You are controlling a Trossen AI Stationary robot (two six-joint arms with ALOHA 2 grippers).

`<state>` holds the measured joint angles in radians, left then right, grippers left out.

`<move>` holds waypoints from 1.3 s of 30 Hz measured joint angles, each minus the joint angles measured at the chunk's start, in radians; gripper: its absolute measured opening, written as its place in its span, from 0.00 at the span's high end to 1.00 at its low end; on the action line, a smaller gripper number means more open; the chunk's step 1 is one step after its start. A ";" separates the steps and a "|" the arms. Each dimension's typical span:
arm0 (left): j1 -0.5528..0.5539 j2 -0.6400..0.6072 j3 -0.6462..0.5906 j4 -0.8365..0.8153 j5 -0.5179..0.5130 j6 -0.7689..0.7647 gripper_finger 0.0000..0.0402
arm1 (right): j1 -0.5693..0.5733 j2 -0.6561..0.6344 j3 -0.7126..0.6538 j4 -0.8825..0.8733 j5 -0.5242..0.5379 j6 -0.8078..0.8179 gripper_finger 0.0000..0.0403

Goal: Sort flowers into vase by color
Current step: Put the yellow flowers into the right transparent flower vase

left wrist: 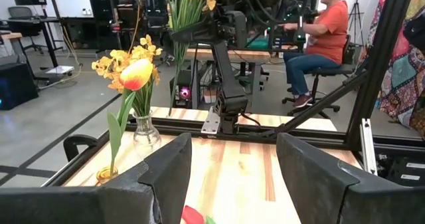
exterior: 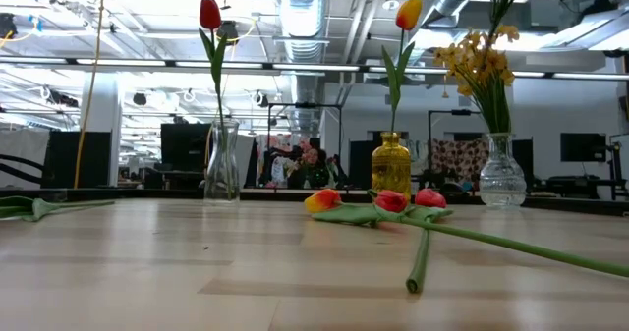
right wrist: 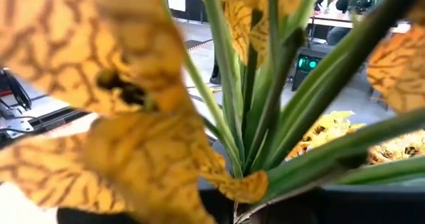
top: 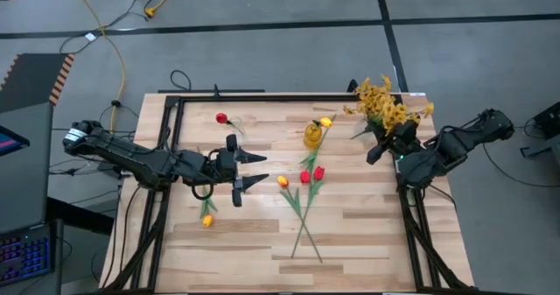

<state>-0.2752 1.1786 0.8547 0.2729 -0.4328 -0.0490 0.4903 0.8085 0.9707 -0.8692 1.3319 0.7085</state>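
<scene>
My left gripper (top: 258,170) (left wrist: 232,177) is open and hovers above the table, left of three loose tulips, one yellow-orange (top: 283,181) and two red (top: 311,174) (exterior: 408,200), which lie flat with crossed stems. One more yellow-orange tulip (top: 207,220) lies near the table's left side. A red tulip (exterior: 210,13) stands in a clear vase (exterior: 221,162). A yellow-orange tulip (exterior: 409,12) stands in an amber vase (exterior: 391,166). My right gripper (top: 382,144) is at a mustard-yellow spray (top: 387,104) (exterior: 480,64), apart from another that stands in a clear round vase (exterior: 502,179). My right gripper is shut on the spray's green stems (right wrist: 255,151), where they run together above the table. It comes nearly level from the table's right side. Blossoms (right wrist: 133,117) crowd in front of the fingers and hide the pinch. The stems hang down, lower ends free in the air.
A black frame (top: 262,96) runs along the table's far and side edges. Bare wood lies toward the near edge (top: 262,260). Beyond the table a person in an orange shirt (left wrist: 325,31) sits at a bench. Yellow cables (top: 114,59) trail on the floor.
</scene>
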 joint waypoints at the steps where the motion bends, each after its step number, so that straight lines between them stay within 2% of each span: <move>1: 0.000 0.000 0.000 0.000 0.000 0.000 0.48 | 0.000 0.000 0.000 -0.007 0.000 0.004 0.90; 11: 0.000 0.000 0.000 0.000 0.000 0.000 0.48 | -0.028 -0.063 0.000 -0.080 0.000 -0.007 0.90; 22: 0.008 0.000 0.000 -0.005 0.000 0.000 0.48 | -0.048 -0.250 0.024 -0.188 -0.046 -0.017 0.90; 25: 0.020 0.000 0.000 -0.009 -0.001 0.000 0.48 | -0.048 -0.286 0.046 -0.199 -0.048 -0.092 0.90; 30: 0.042 0.000 0.000 -0.021 0.000 0.000 0.48 | -0.053 -0.320 0.067 -0.198 -0.040 -0.189 0.90; 39: 0.063 0.001 0.000 -0.031 0.000 -0.012 0.48 | -0.144 -0.325 0.018 -0.254 0.023 -0.168 0.90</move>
<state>-0.2127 1.1793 0.8547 0.2421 -0.4332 -0.0605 0.3467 0.4838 0.9889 -1.1237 1.3547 0.5403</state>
